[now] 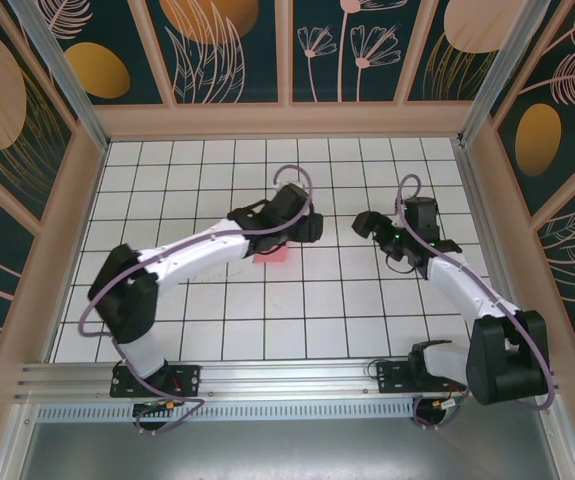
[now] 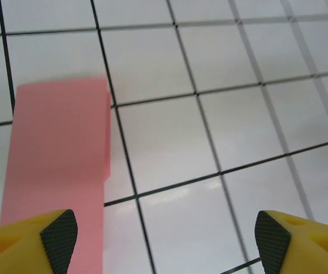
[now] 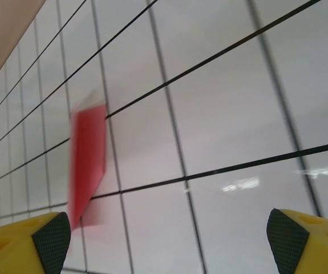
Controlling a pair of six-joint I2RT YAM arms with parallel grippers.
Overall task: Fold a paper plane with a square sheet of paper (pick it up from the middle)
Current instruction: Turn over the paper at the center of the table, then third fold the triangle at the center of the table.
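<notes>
The pink-red paper (image 1: 273, 256) stands partly up on the white grid table, folded into a long narrow shape and partly covered by the left arm. In the left wrist view this folded paper (image 2: 61, 165) runs down the left side to just past the left finger (image 2: 58, 234). My left gripper (image 2: 164, 242) is open over bare tiles, a little right of the paper and holding nothing; from above, the left gripper (image 1: 315, 226) sits just past the paper. My right gripper (image 1: 364, 222) faces it from the right, and the right gripper (image 3: 169, 242) is open and empty, with the paper (image 3: 87, 162) off to its left.
The white gridded table (image 1: 367, 320) is walled in by patterned panels (image 1: 237, 50) with wooden and metal frame posts. Both arms meet near the table's middle, their grippers about one tile apart. An aluminium rail (image 1: 287, 380) runs along the near edge.
</notes>
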